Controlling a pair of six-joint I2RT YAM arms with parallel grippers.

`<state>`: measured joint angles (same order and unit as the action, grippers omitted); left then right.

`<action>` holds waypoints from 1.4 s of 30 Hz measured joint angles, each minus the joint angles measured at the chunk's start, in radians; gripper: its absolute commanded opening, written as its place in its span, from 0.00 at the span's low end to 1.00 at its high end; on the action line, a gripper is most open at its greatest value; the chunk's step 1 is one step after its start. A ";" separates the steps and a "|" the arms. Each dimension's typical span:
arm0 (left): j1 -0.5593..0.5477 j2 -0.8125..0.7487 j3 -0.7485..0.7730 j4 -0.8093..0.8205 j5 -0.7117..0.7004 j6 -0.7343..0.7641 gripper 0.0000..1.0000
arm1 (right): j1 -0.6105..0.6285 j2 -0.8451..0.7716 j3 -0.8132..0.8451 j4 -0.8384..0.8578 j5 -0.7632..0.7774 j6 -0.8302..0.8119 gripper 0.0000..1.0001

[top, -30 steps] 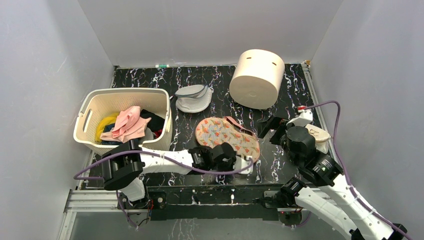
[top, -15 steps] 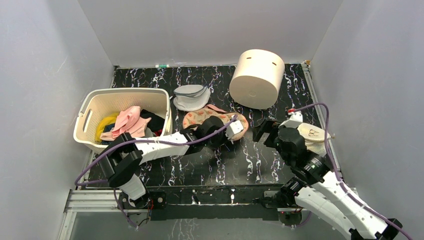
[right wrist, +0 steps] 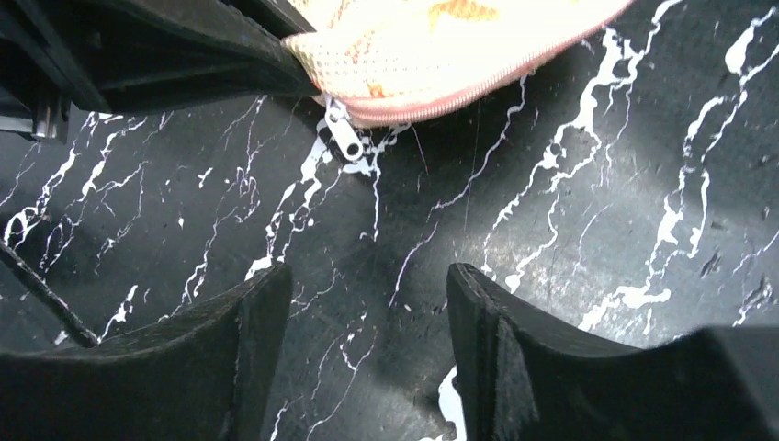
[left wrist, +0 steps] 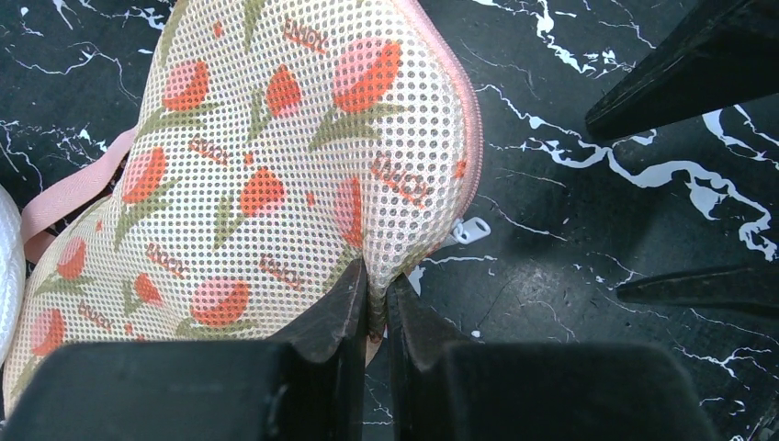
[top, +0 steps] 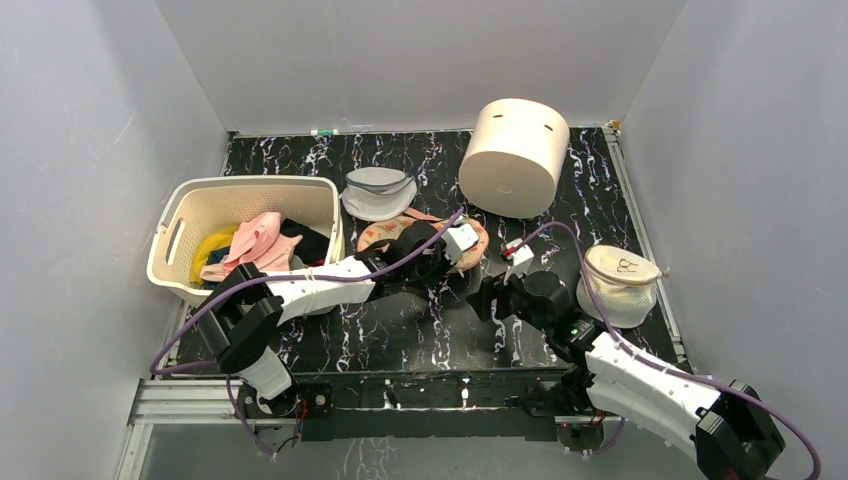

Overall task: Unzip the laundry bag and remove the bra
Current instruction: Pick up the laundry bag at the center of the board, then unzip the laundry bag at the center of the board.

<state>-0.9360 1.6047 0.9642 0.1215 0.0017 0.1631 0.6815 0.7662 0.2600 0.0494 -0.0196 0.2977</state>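
The flowered laundry bag [top: 385, 232] lies zipped at mid-table, partly under my left arm. In the left wrist view the bag [left wrist: 276, 156] fills the upper left, with its white zipper pull [left wrist: 473, 228] on the table beside the rim. My left gripper [left wrist: 375, 280] is shut on the bag's near mesh edge; it also shows in the top view [top: 437, 262]. My right gripper [right wrist: 367, 285] is open and empty, low over the table just short of the pink zipper rim [right wrist: 441, 101] and the pull [right wrist: 344, 138]. It shows in the top view [top: 480, 298]. The bra is hidden.
A cream basket [top: 175, 215] of clothes stands at the left. A round grey-white mesh bag [top: 380, 195] lies behind the flowered bag. A cream cylinder [top: 513, 157] stands at the back. A round cream mesh pouch [top: 620, 285] sits at the right.
My left gripper has dragged the flowered bag back and to the left. My right arm has swung left and down, close to the bag's near rim.
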 measured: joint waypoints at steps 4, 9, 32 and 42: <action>0.000 0.000 0.000 0.000 0.007 -0.006 0.00 | 0.006 0.040 -0.012 0.108 -0.006 -0.056 0.47; 0.002 0.000 0.005 -0.007 0.019 -0.015 0.00 | 0.043 0.111 -0.011 0.180 0.027 -0.068 0.44; 0.017 0.000 0.024 -0.034 0.073 -0.032 0.00 | 0.104 0.229 0.018 0.299 0.211 -0.064 0.38; 0.018 0.000 0.030 -0.033 0.081 -0.038 0.00 | 0.115 0.259 0.071 0.300 0.257 -0.053 0.25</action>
<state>-0.9180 1.6043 0.9939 0.0883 0.0826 0.1253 0.7967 1.0248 0.3309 0.3492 0.2375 0.2443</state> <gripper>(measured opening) 0.076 0.292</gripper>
